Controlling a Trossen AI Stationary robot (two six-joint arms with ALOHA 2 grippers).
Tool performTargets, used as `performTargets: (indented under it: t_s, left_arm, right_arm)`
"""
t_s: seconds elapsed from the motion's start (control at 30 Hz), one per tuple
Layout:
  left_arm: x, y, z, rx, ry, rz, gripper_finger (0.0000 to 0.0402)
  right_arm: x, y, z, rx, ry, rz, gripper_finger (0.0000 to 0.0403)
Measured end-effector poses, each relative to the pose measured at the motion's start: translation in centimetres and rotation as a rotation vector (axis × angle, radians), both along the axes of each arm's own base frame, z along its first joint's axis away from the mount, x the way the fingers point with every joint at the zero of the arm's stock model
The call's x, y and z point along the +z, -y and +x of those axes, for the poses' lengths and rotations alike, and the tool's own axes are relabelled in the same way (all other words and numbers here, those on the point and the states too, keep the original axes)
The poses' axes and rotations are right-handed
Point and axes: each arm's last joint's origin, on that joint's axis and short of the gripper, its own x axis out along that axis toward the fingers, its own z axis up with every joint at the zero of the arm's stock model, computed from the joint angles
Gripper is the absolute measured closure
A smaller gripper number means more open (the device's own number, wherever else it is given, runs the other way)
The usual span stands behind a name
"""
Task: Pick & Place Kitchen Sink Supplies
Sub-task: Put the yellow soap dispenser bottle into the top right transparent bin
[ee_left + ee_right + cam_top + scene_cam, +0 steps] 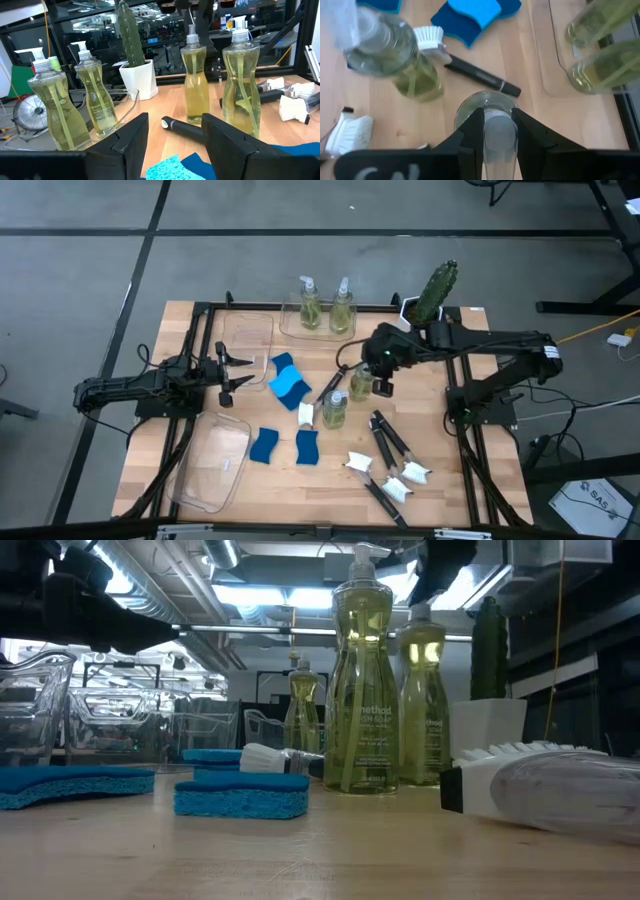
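In the high view the right gripper sits just right of frame centre, directly over a soap bottle; the right wrist view shows its fingers closed on that bottle's pump neck, the bottle standing upright on the tabletop. A second bottle stands just below and left of it, and beside that lies a brush with its white head toward frame bottom. Two more bottles stand in a clear bin at upper centre, with the cactus to their right at the tabletop's back edge. The left gripper waits at centre left, fingers open and empty, pointing toward a pile of blue sponges just to its right. Two more sponges lie side by side at lower centre. More brushes lie in a loose cluster at lower right, two with white heads toward the front edge, the third with its head toward the back. An empty bin sits at lower left, another above it behind the left gripper. In the low view a sponge lies in front of the two centre bottles, and a brush head fills the right.
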Motion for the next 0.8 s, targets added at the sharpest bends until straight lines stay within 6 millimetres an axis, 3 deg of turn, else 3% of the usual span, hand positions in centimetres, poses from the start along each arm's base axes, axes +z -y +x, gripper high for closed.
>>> performTargets:
  t_s: [0.17,0.57,0.8]
  left_arm:
    - [0.0,0.0,0.0,0.000,0.000,0.000,0.0222]
    - [0.0,0.0,0.0,0.000,0.000,0.000,0.0222]
    - [0.0,0.0,0.0,0.000,0.000,0.000,0.0223]
  right_arm:
    - [0.6,0.3,0.3,0.015,0.022,-0.007,0.0315]
    - [1.2,0.4,0.2,-0.046,0.061,-0.016,0.0130]
    - [2.9,0.4,-0.9,-0.066,0.087,-0.066,0.0086]
